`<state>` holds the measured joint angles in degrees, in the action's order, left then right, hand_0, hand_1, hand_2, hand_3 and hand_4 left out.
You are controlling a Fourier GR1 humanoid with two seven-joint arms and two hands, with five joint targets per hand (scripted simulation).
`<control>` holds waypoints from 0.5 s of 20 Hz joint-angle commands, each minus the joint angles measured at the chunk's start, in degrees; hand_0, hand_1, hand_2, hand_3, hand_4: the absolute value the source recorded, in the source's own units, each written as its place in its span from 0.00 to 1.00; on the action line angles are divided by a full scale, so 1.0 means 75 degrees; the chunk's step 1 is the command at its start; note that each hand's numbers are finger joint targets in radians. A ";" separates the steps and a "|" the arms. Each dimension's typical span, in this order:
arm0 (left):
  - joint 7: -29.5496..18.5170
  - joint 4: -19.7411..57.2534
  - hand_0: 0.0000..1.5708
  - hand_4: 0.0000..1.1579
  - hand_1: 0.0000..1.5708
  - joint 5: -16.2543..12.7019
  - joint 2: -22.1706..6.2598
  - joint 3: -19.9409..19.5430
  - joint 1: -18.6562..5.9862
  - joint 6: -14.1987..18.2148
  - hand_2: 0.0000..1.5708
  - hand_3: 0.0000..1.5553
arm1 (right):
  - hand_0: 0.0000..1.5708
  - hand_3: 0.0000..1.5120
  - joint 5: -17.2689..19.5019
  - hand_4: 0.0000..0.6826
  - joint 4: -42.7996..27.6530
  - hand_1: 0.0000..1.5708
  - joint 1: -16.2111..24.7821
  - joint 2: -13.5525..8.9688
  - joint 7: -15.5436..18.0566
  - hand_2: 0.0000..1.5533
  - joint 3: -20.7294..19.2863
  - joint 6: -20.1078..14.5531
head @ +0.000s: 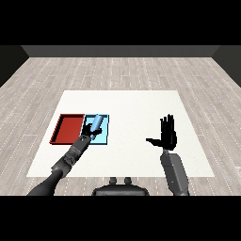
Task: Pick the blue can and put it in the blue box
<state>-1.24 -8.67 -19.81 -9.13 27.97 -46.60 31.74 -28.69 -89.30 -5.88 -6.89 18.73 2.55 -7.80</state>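
blue can held over blue tray, left hand fingers curled round it; release remains. right hand fingers spread, idle.

Seemingly a bare test room: white table, grey plank floor, dark walls.

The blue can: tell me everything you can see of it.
The blue can is a slim light blue cylinder with a plain, smooth-looking surface and no visible label. It is tilted, its top leaning up and to the right. It sits over the blue tray, whose colour it nearly matches. The left hand curls round its lower end, hiding that part. Whether its base touches the tray floor cannot be told. The red tray lies just left.
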 commanded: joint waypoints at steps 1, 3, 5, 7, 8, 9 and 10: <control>0.0103 0.0385 0.93 0.60 0.93 -0.0525 -0.0037 -0.0744 -0.0226 -0.0139 0.84 0.00 | 0.00 0.00 0.0148 0.00 0.0420 0.00 -0.0370 0.0053 -0.0019 0.00 -0.0080 -0.0168; 0.0265 0.0943 0.92 0.52 0.92 -0.0243 0.0020 -0.0584 -0.0450 -0.0195 0.82 0.00 | 0.00 0.00 0.0098 0.00 0.0621 0.00 -0.0388 0.0023 0.0043 0.00 -0.0179 -0.0034; 0.0245 0.1049 0.15 0.40 0.15 -0.0101 0.0117 -0.0561 -0.0510 -0.0375 0.00 0.00 | 0.00 0.00 0.0203 0.00 0.0504 0.00 -0.0148 0.0102 0.0295 0.00 -0.0111 0.0061; 0.0049 0.1109 0.00 0.00 0.00 -0.0018 -0.0042 -0.0523 -0.0229 -0.0743 0.00 0.00 | 0.00 0.00 0.0159 0.00 0.0646 0.00 -0.0521 0.0088 -0.0022 0.00 -0.0166 -0.0076; 0.0129 0.1120 0.00 0.00 0.00 0.0007 0.0123 -0.0562 -0.0334 -0.0568 0.00 0.00 | 0.00 0.00 0.0259 0.00 0.0617 0.00 -0.0393 0.0181 0.0261 0.00 -0.0125 -0.0019; 0.0417 0.1132 0.00 0.00 0.00 0.0091 -0.0174 -0.0541 -0.0607 -0.0718 0.00 0.00 | 0.00 0.00 0.0104 0.00 0.0464 0.00 -0.0367 0.0257 0.0155 0.00 -0.0154 0.0002; 0.0002 0.1067 0.00 0.00 0.00 0.0104 -0.0192 -0.0581 -0.0356 -0.0756 0.00 0.00 | 0.00 0.00 0.0058 0.00 0.0543 0.00 -0.0246 0.0183 0.0322 0.00 -0.0278 0.0180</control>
<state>-0.39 -2.06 -20.19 -9.74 23.85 -49.88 27.26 -27.91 -85.36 -8.37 -6.09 19.95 1.08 -7.41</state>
